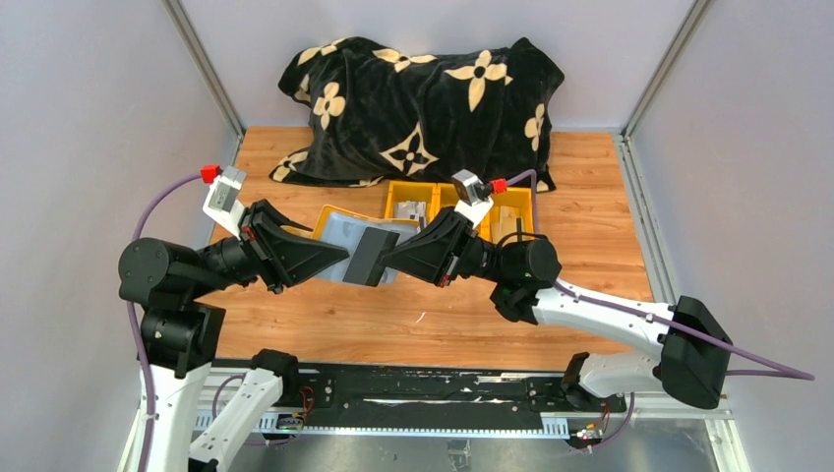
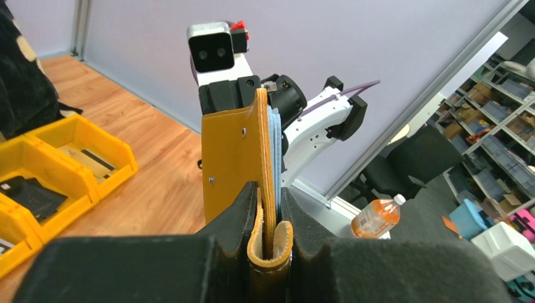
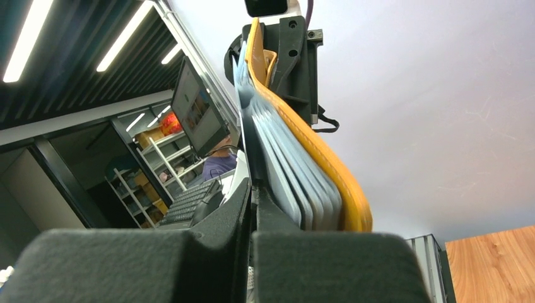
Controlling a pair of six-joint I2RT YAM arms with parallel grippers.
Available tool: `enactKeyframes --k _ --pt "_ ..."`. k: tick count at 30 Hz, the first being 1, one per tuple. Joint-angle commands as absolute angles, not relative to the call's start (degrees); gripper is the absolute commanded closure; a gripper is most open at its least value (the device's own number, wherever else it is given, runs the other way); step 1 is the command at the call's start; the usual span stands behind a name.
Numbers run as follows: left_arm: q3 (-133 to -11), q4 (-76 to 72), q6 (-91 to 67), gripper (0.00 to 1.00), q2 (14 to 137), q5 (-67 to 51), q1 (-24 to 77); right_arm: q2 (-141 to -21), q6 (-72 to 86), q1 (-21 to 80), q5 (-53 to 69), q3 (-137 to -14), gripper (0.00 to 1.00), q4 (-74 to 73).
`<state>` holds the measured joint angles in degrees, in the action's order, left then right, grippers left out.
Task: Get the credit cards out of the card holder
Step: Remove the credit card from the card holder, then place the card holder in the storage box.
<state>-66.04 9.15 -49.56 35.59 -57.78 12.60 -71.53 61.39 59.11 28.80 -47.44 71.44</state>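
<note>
The card holder (image 1: 371, 256) hangs in the air above the wooden table, between both grippers. My left gripper (image 1: 339, 258) is shut on its folded mustard-yellow end. In the left wrist view the yellow flap (image 2: 233, 164) with its rivets stands upright out of my gripper (image 2: 270, 196), with blue-grey pockets behind it. My right gripper (image 1: 391, 258) is shut on a dark card in the holder. In the right wrist view my gripper (image 3: 252, 189) pinches beside the fanned blue-grey pockets (image 3: 296, 183) and the yellow flap (image 3: 328, 170). One dark card shows; any others are hidden in the pockets.
Yellow bins (image 1: 511, 211) holding small items stand behind the grippers, with pale flat items in the left one. A black blanket with beige flowers (image 1: 423, 98) lies at the back. Grey walls close in both sides. The bins also show in the left wrist view (image 2: 63, 158).
</note>
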Motion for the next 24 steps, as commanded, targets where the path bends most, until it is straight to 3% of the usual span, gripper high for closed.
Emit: enactKeyframes --k 1,12,24 --pt "-70.1 9.4 -45.0 1.00 35.1 -55.0 13.2 -72.4 63.2 59.2 25.6 -45.4 1.00 77.0" --pt "-73.0 17.1 -35.6 1.00 34.1 -49.1 13.3 -70.9 63.8 57.4 24.0 -42.8 1.00 77.0" --pt "-74.7 27.8 -22.4 1.00 33.5 -39.2 13.3 -63.7 68.3 47.8 25.7 -36.8 1.00 67.3"
